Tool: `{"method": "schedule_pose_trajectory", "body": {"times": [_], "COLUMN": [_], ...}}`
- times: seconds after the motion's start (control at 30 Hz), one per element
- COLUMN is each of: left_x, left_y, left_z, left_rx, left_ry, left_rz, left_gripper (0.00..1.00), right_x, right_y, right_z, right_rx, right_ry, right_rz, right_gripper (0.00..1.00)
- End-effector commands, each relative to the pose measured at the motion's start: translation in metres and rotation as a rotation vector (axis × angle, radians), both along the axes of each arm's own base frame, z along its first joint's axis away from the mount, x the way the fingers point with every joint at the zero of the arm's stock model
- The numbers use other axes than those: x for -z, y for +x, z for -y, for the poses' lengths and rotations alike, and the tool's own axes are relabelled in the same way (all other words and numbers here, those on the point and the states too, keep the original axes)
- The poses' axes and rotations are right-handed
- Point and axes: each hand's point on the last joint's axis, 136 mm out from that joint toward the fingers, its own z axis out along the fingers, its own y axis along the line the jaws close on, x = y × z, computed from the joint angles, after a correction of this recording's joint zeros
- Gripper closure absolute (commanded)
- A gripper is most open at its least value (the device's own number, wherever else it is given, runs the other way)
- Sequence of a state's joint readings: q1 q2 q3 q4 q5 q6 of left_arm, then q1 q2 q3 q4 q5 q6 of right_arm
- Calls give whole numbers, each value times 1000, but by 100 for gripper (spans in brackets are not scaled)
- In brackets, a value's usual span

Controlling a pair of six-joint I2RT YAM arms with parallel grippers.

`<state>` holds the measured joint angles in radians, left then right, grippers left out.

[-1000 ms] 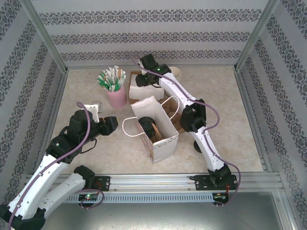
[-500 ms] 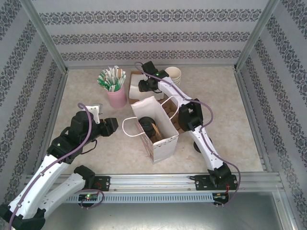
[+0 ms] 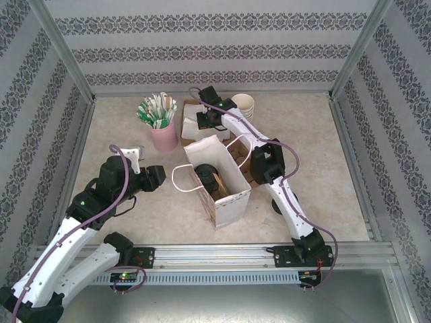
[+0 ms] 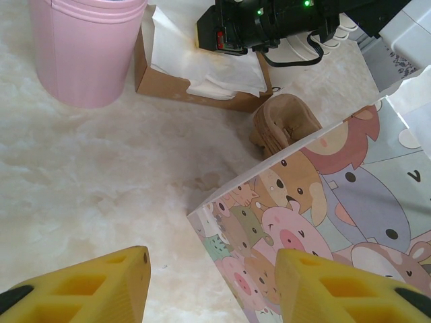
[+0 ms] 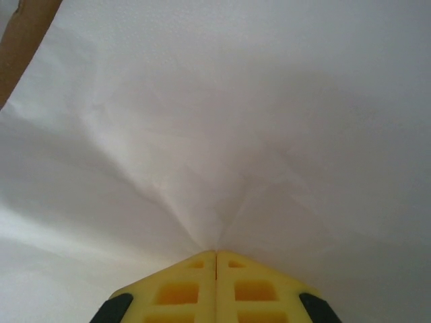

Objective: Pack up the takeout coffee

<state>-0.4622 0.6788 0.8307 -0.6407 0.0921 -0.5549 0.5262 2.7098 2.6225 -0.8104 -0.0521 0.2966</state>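
Note:
The takeout coffee (image 3: pixel 206 175) shows its round black lid inside the white paper bag (image 3: pixel 229 198) at the table's middle. My left gripper (image 3: pixel 159 176) stands open just left of the bag, apart from it. In the left wrist view its yellow fingers (image 4: pixel 114 276) frame the bag's cartoon-printed corner (image 4: pixel 316 222), with nothing between them. My right gripper (image 3: pixel 203 122) reaches down into the brown box (image 3: pixel 189 132) behind the bag. In the right wrist view it (image 5: pixel 215 253) is shut, pinching the white napkin (image 5: pixel 222 134), whose creases run into the tips.
A pink cup (image 3: pixel 163 136) with green-and-white sachets stands left of the box. Stacked cream paper cups (image 3: pixel 244 104) sit at the back. A brown pulp piece (image 4: pixel 283 121) lies behind the bag. Metal frame rails border the table.
My right gripper has come down a little into the box and closed on the white napkin. The left arm has barely moved.

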Motion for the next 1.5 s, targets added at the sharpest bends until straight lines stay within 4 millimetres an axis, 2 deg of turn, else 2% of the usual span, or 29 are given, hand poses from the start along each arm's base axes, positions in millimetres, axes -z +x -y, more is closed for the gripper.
{"method": "schedule_pose_trajectory", "body": {"times": [0.0,0.13,0.4,0.6,0.77,0.8,0.93,1.07,1.13,1.33,1.47], "left_x": [-6,-5,-12,-19,-30,-33,-43,-54,-60,-78,-83], "left_y": [8,7,4,2,-1,-1,-5,-8,-9,-11,-11], "left_z": [-4,-4,-4,-6,-9,-8,-2,5,9,25,34], "left_rx": [-29,-30,-25,-30,-35,-31,3,38,53,118,150], "left_ry": [-8,-6,-22,-29,-21,-28,-63,-93,-118,-209,-261], "left_rz": [40,39,49,59,74,75,81,86,95,115,106], "left_gripper": [48,48,49,50,50,50,50,47,46,45,44], "right_x": [-21,-51,-163,-255,-328,-337,-379,-400,-403,-402,-395], "right_y": [4,4,0,-15,-47,-54,-98,-148,-170,-226,-252], "right_z": [-5,-10,-3,15,27,27,31,27,28,45,57], "right_rx": [-17,-38,-64,-76,-107,-118,-152,-206,-218,-214,-216], "right_ry": [9,37,67,86,96,91,-9,-168,-213,-320,-387], "right_rz": [50,96,294,458,579,596,692,790,816,888,917], "right_gripper": [100,100,100,100,100,100,100,100,100,100,100]}}
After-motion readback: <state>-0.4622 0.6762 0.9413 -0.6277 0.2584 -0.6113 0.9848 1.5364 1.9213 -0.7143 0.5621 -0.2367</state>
